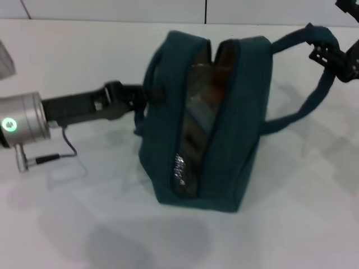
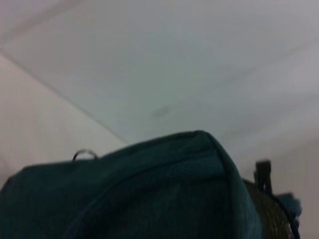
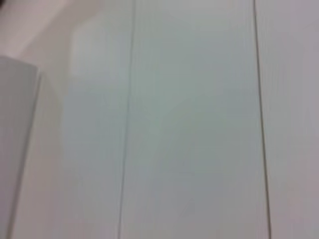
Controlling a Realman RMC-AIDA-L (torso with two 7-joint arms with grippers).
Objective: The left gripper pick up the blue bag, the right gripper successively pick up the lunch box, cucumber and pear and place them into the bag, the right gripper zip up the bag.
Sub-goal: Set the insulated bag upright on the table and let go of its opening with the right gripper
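The blue bag (image 1: 235, 140) stands upright mid-table with its zip gaping along the top and front. Through the gap I see the clear lunch box (image 1: 197, 106) and an orange patch of the pear (image 1: 216, 84). The cucumber cannot be made out inside. My left gripper (image 1: 145, 95) reaches in from the left and is shut on the bag's left handle. The bag's other handle (image 1: 314, 36) is lifted up to the right, where my right gripper (image 1: 328, 55) is open. The lower part of the left wrist view is filled by the bag's top (image 2: 149, 199).
A silvery lining glints low in the bag's front opening. A thin cable (image 1: 64, 148) loops from the left gripper back to the wrist, above the white table (image 1: 84, 224). The right wrist view shows only white panels (image 3: 189, 124).
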